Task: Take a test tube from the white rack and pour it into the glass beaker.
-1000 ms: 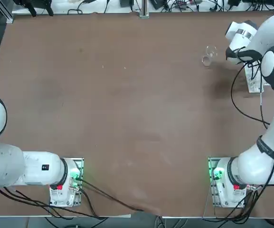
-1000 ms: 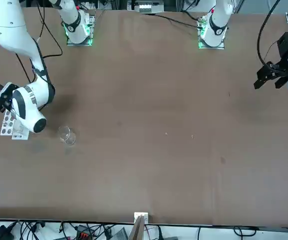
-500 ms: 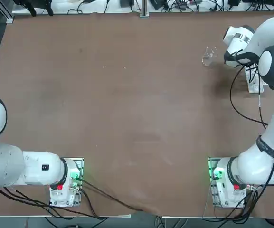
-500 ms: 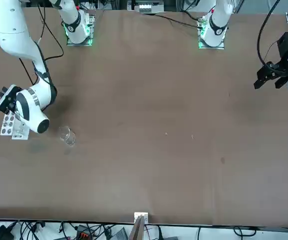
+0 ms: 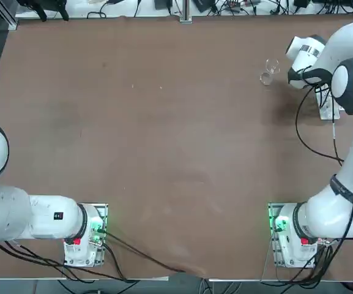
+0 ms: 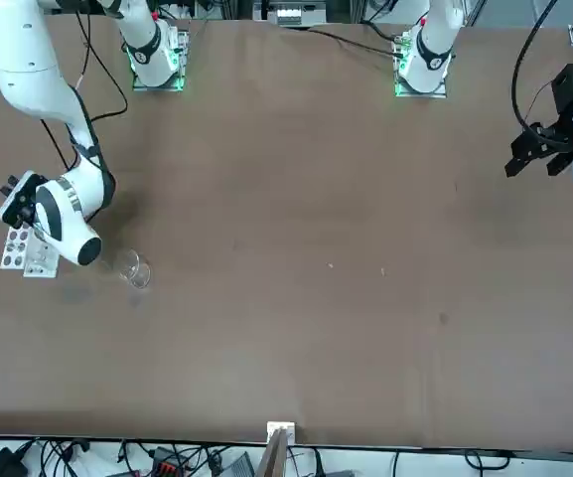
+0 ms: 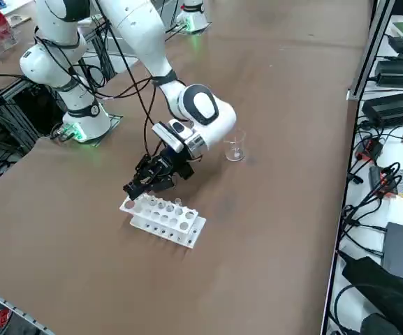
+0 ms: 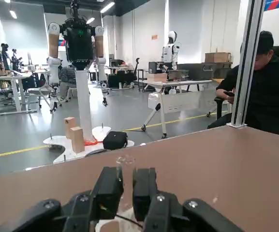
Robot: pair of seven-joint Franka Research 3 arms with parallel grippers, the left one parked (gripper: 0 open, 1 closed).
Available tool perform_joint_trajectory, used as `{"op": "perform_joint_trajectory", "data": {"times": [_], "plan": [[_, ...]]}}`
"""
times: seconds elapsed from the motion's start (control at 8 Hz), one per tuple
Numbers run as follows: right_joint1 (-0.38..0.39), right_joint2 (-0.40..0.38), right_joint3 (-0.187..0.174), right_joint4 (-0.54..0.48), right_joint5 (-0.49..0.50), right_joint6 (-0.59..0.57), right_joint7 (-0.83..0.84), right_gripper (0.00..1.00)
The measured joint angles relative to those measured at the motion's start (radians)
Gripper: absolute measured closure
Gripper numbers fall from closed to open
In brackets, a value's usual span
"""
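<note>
Over the white rack (image 7: 163, 219) on brown tabletop (image 5: 164, 122), right claw (image 8: 124, 181) clamps a test tube (image 8: 125, 163)

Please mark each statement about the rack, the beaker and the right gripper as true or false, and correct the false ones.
1. The right gripper is at the white rack. True.
2. The glass beaker lies tipped on its side. False: it stands upright on the table.
3. The right gripper's fingers are spread wide. False: they are shut on a test tube.
4. The glass beaker stands apart from the white rack. True.
5. The test tube is already over the glass beaker. False: it is at the white rack.
</note>
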Motion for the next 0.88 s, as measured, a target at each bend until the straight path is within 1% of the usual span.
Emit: {"op": "perform_joint_trajectory", "data": {"times": [0.25,0.38,0.62,0.75,0.88], "plan": [[0.001,0.015,0.0,0.0,0.0,0.004,0.0,0.75],[0.003,0.019,0.0,0.0,0.0,0.005,0.001,0.65],[0.005,0.02,0.001,0.001,0.0,0.004,-0.001,0.28],[0.009,0.02,0.001,0.004,0.0,0.002,-0.01,0.07],[0.014,0.018,0.001,0.011,0.0,-0.003,-0.024,0.0]]}}
